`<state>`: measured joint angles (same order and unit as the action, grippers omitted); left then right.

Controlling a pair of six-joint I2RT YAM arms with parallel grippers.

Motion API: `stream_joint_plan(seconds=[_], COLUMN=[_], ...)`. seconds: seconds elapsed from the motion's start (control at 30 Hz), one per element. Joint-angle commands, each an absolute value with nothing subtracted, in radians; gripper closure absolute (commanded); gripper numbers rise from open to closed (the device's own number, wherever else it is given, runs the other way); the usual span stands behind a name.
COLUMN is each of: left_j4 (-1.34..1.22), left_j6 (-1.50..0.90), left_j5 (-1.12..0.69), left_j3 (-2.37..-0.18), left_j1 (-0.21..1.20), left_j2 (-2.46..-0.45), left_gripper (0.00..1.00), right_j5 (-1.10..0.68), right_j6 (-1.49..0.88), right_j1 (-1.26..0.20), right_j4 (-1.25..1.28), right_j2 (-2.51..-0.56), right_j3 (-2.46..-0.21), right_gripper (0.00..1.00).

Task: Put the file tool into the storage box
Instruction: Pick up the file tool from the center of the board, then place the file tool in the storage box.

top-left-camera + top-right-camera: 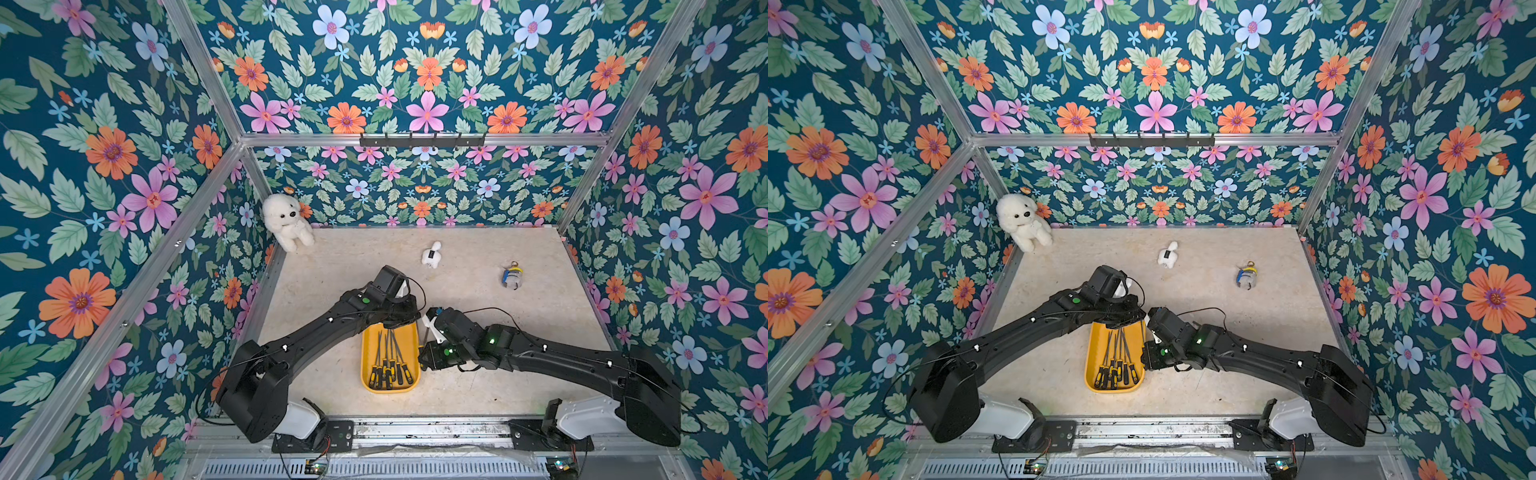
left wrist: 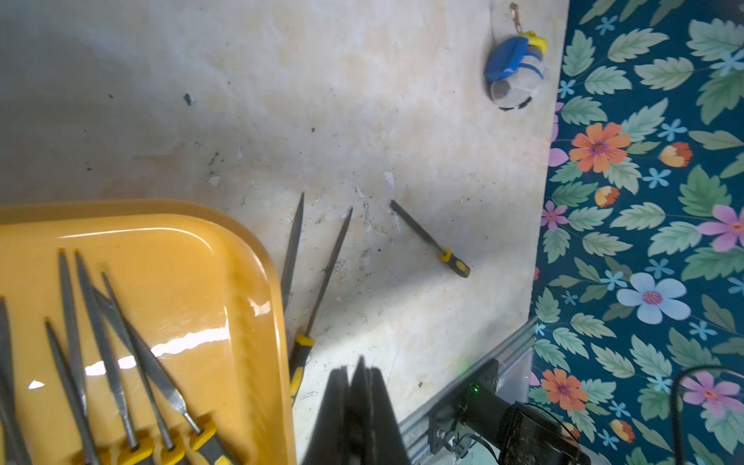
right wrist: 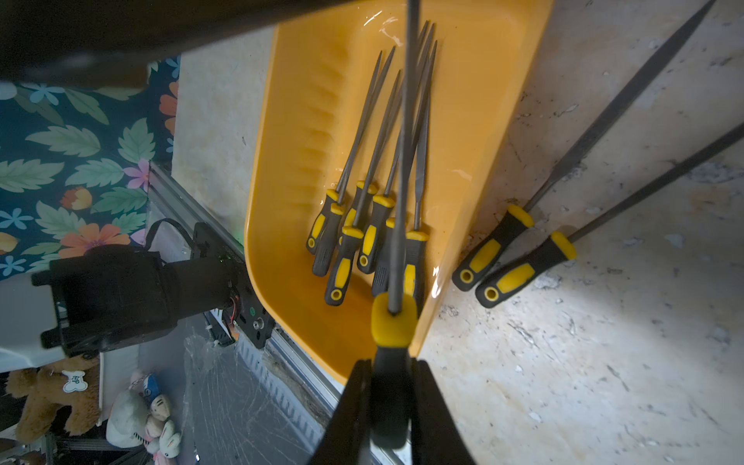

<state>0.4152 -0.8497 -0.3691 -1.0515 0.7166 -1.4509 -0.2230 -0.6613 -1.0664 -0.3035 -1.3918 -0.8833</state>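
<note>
Yellow-collared and black-handled, a file tool (image 3: 398, 225) is pinched by its grip in the right gripper (image 3: 390, 364), handle above the right rim of the storage box (image 3: 306, 120), blade running along the tray's length over the stored files (image 3: 342, 265) — a slight shift leftward and down looks like all that remains. Two more files (image 3: 489, 251) lie on the tabletop (image 3: 604, 362) just beside that rim. Farther on, the left gripper (image 2: 359, 368), jaws pressed together and empty, hovers at the box's far end; another file (image 2: 430, 239) lies well apart from the box.
</note>
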Motion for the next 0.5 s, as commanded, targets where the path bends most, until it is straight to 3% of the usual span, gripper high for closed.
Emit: stream_joint_plan(seconds=[0.0, 0.07, 0.2, 0.43, 0.47], left_j4=[0.42, 0.447, 0.507, 0.655, 0.658], left_j6=[-0.818, -0.797, -0.755, -0.616, -0.605], left_j5=[-0.353, -0.341, -0.333, -0.26, -0.256], left_j3=[-1.079, -1.085, -1.086, -1.084, -1.079], left_j1=[0.716, 0.713, 0.679, 0.556, 0.549], left_j2=[-1.458, -1.455, -1.444, -1.405, -1.409], left_gripper=[1.0, 1.0, 1.0, 1.0, 1.0], right_j5=[-0.251, -0.241, -0.223, -0.218, -0.215], right_j6=[-0.655, -0.657, -0.656, -0.704, -0.713], right_j1=[-1.068, -1.068, -1.064, -0.925, -0.889], right_j4=[-0.283, -0.289, -0.322, -0.45, -0.483], right_j2=[-1.389, -1.382, -1.373, -1.289, -1.276], right_j3=[-0.888, -0.889, -0.905, -0.889, -0.879], right_gripper=[0.82, 0.74, 0.41, 0.3, 0.23])
